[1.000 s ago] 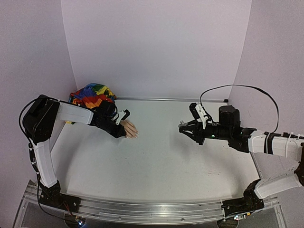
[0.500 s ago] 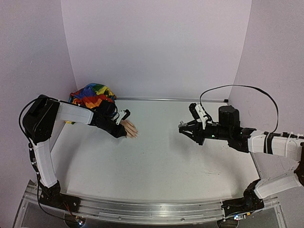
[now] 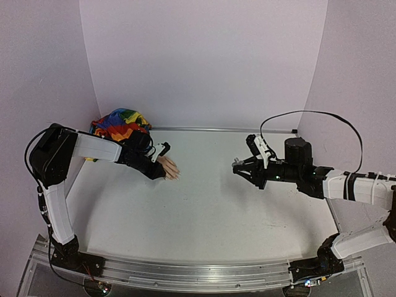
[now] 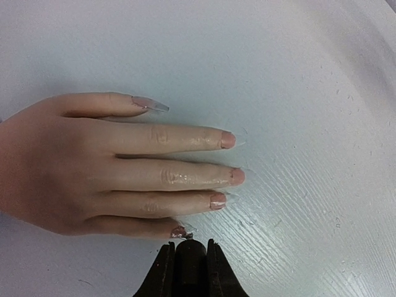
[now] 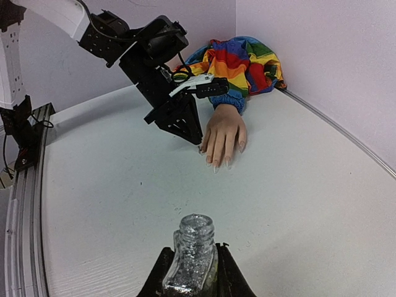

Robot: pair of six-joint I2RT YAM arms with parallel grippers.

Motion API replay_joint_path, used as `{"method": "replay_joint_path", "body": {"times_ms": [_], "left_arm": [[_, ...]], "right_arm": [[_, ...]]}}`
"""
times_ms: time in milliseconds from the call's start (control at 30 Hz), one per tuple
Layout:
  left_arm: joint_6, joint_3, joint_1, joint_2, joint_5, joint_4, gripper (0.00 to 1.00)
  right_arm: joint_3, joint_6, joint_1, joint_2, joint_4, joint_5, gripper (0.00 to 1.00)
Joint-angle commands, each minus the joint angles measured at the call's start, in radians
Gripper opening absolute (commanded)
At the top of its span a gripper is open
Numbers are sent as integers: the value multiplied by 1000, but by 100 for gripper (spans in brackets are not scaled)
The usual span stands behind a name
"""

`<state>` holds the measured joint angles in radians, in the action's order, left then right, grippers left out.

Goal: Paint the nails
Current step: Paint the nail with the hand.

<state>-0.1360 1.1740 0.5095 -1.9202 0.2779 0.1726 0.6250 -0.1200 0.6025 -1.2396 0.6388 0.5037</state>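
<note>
The pale fake hand (image 3: 170, 167) lies palm down on the table, its rainbow sleeve (image 3: 120, 122) at the back left. In the left wrist view its nails (image 4: 228, 140) point right. My left gripper (image 4: 190, 245) is shut on a dark brush cap (image 4: 190, 263), and the brush tip touches the smeared little-finger nail (image 4: 180, 232). My right gripper (image 5: 192, 260) is shut on an open glass bottle of silver glitter polish (image 5: 193, 247), held upright mid-table, well right of the hand (image 5: 224, 133). The left gripper (image 3: 164, 175) and the right gripper (image 3: 239, 167) show from above.
The white table (image 3: 204, 210) is boxed in by pale walls at the back and sides. A metal rail (image 3: 185, 275) runs along the near edge. A black cable (image 3: 309, 114) loops above the right arm.
</note>
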Motion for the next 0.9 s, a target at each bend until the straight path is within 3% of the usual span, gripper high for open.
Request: {"method": "replay_joint_path", "body": {"times_ms": [0,433,867], "left_arm": [[-23,18,-2,22,25,-46,0],[-7,-50,-4,125,1,-70,0],[6,-4,-22,55,-15,-68,0]], "right_arm": [[19,-1,2,0,39,22,0],[21,-2,2,-1,39,23,0],[25,-4,2,-7,41,24,0]]}}
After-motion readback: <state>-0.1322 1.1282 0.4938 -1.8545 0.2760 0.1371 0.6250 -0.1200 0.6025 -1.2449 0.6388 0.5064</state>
